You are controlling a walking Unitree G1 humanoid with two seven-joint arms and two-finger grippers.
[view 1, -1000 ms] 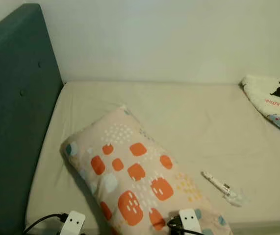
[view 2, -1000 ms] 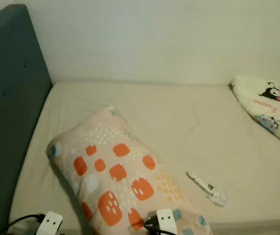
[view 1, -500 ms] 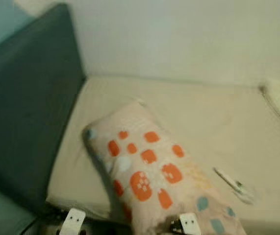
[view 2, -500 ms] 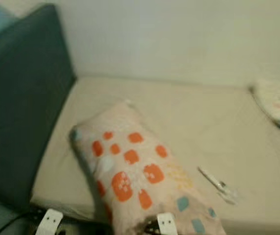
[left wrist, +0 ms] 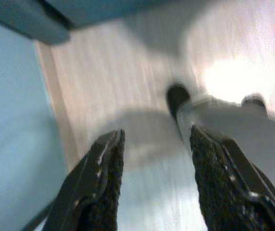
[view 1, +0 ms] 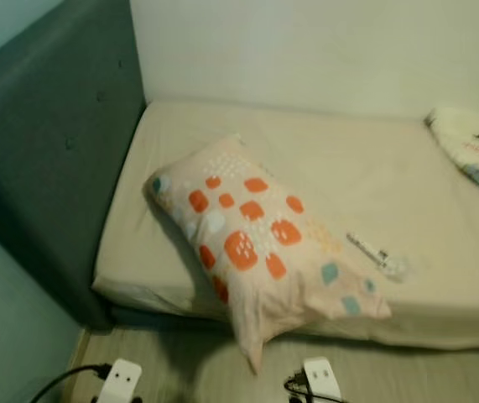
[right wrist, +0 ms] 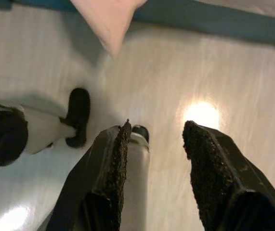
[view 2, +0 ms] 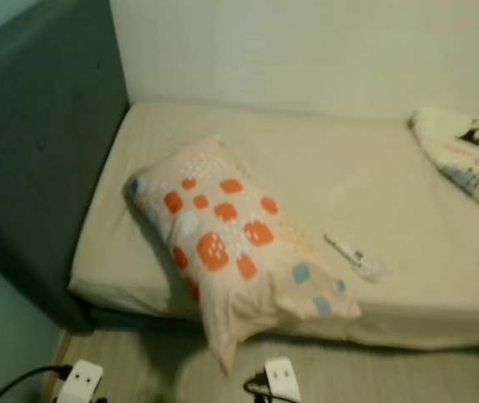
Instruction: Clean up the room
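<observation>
The patterned pillow [view 1: 252, 231] lies askew on the bed [view 1: 365, 168], its near corner overhanging the edge toward the floor [right wrist: 185, 77], so a sound pickup calls for squaring up first, the left gripper [left wrist: 151, 183] and right gripper [right wrist: 154, 168] both hanging wide open and empty.

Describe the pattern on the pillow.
Pale peach pillow with orange, white and teal blotches; clearest in the left eye view.
</observation>
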